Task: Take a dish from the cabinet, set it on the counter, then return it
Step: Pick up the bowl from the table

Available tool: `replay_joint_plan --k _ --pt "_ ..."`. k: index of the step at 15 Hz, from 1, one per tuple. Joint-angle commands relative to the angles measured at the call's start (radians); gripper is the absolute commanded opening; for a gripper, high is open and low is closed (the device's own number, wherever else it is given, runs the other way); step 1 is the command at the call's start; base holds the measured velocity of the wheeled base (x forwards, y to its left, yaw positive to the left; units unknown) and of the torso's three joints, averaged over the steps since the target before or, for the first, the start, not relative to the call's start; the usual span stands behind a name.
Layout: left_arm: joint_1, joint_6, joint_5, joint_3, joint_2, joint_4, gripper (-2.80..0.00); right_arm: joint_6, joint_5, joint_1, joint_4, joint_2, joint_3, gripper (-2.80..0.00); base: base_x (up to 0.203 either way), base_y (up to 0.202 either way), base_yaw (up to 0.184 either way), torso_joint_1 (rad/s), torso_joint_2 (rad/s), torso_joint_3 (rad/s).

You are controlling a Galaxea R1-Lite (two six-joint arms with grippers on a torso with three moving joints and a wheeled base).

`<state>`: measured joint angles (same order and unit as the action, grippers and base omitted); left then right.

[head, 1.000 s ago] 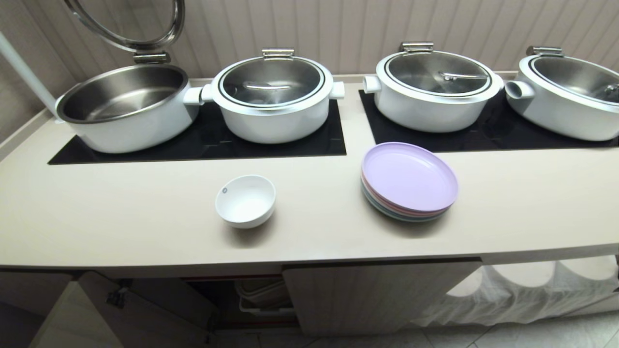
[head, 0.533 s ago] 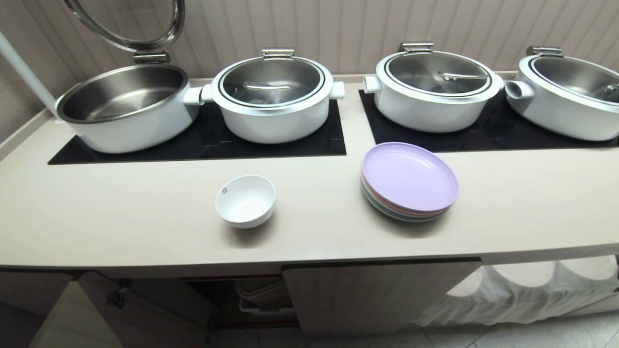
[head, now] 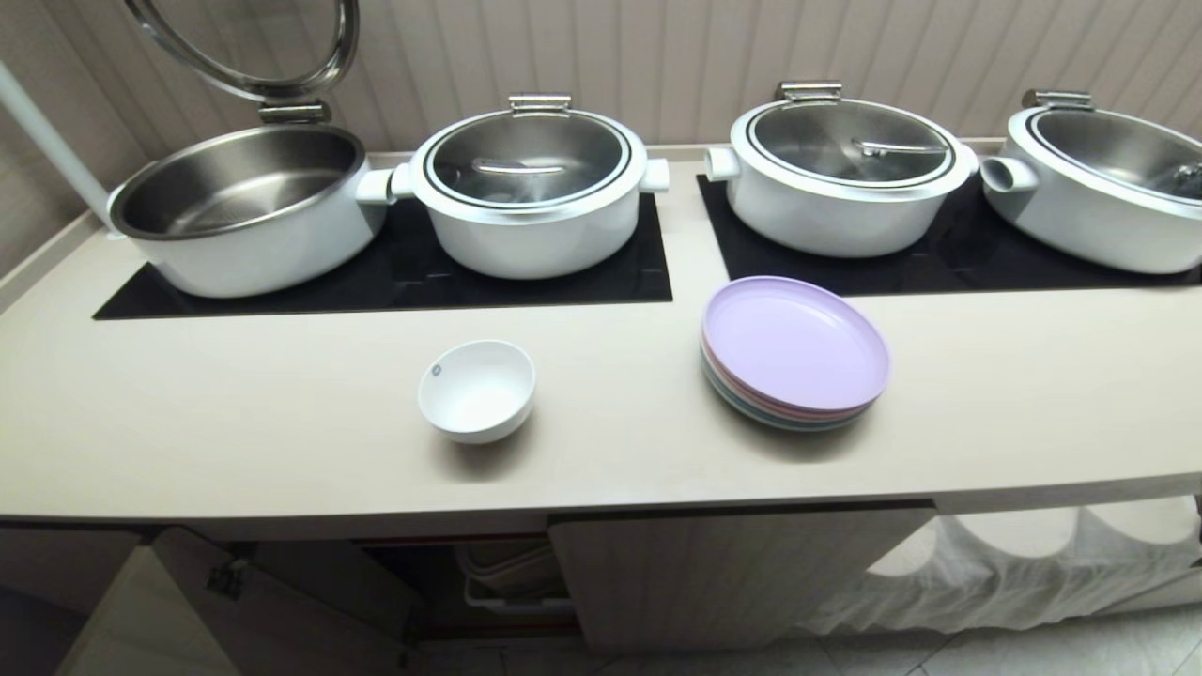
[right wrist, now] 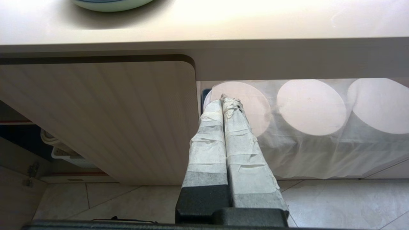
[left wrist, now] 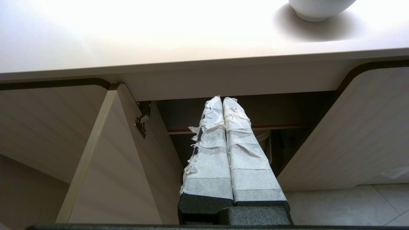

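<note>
The bowl point(head: 477, 390) stands upright on the counter point(head: 282, 413), near its front edge, with nothing gripping it. The left claw point(left wrist: 222, 99) hangs below the counter's edge, its two tape-wrapped fingers point(left wrist: 211, 153) pressed together and empty, pointing into the cabinet point(left wrist: 345, 134) opening. From this claw the bowl sits up on the counter, beyond the tips and off to one side, well apart from them; only its foot and lower wall show in the left wrist view. An open door point(left wrist: 105, 166) swings out just beside this claw, its hinge point(left wrist: 142, 119) near the tips, and a red-edged shelf point(left wrist: 274, 126) runs across the dark opening right behind them. The right claw point(right wrist: 225, 99) also hangs below the counter, fingers point(right wrist: 207, 143) together and holding nothing, its tips before a white cloth point(right wrist: 319, 140) with round shapes showing through. A closed fluted door point(right wrist: 105, 115) lies just beside this claw, and the plates point(head: 794, 352) rest on the counter above and beyond it, away from its tips. Neither claw appears in the head view. At the back of the counter, far from both claws, four white pots point(head: 531, 192) sit on black hobs point(head: 601, 272); the leftmost pot point(head: 246, 208) has its lid point(head: 254, 47) raised.
</note>
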<state>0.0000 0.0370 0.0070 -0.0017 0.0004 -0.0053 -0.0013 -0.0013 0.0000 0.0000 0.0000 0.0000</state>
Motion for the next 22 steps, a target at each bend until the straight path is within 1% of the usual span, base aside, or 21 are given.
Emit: replay_joint_plan --k 1,3,6,7,8,10,11,13,14,15,18,19,22 --pt "0.0 0.0 -0.001 0.0 0.0 -0.001 -2.8 0.0 0.0 0.0 0.0 0.0 0.0 -2.8 0.0 0.0 0.0 0.0 0.0 0.0" --pt "0.0 0.006 -0.001 0.0 0.0 0.0 -2.8 0.0 0.0 0.0 0.0 0.0 0.0 -2.8 0.0 0.0 0.0 0.0 0.0 0.0" --pt "0.002 -0.003 0.001 0.0 0.0 -0.001 -2.8 0.0 0.0 0.0 0.0 0.0 0.0 -2.8 0.0 0.0 0.0 0.0 0.0 0.0" --pt "0.0 -0.003 -0.009 0.0 0.0 -0.001 -2.8 0.0 0.0 0.0 0.0 0.0 0.0 -2.8 0.0 0.0 0.0 0.0 0.0 0.0" --pt "0.0 0.001 -0.012 0.0 0.0 -0.001 -2.8 0.0 0.0 0.001 0.0 0.0 0.0 -2.8 0.0 0.0 0.0 0.0 0.0 0.0" --pt "0.001 0.029 -0.013 -0.012 0.0 -0.005 -2.8 0.0 0.001 0.0 0.0 0.0 0.0 -2.8 0.0 0.0 0.0 0.0 0.0 0.0" --pt "0.001 0.038 -0.025 -0.028 0.0 -0.006 -2.8 0.0 0.0 0.0 0.0 0.0 0.0 -2.8 0.0 0.0 0.0 0.0 0.0 0.0" --pt "0.001 0.045 -0.083 -0.089 0.0 0.009 -2.8 0.0 0.0 0.0 0.0 0.0 0.0 -2.8 0.0 0.0 0.0 0.0 0.0 0.0" --pt "0.001 0.049 -0.115 -0.121 0.0 0.035 -2.8 0.0 0.0 0.0 0.0 0.0 0.0 -2.8 0.0 0.0 0.0 0.0 0.0 0.0" --pt "0.002 0.05 -0.136 -0.15 0.0 0.074 -2.8 0.0 0.0 0.0 0.0 0.0 0.0 -2.8 0.0 0.0 0.0 0.0 0.0 0.0" --pt "0.001 0.043 -0.15 -0.295 0.033 0.257 -2.8 0.0 0.0 0.0 0.0 0.0 0.0 -2.8 0.0 0.0 0.0 0.0 0.0 0.0" --pt "-0.001 0.036 -0.153 -0.333 0.093 0.291 -2.8 0.0 0.0 0.001 0.0 0.0 0.0 -2.8 0.0 0.0 0.0 0.0 0.0 0.0" --pt "-0.011 -0.011 -0.156 -0.465 0.348 0.324 -2.8 0.0 0.001 0.0 0.0 0.0 0.0 -2.8 0.0 0.0 0.0 0.0 0.0 0.0"
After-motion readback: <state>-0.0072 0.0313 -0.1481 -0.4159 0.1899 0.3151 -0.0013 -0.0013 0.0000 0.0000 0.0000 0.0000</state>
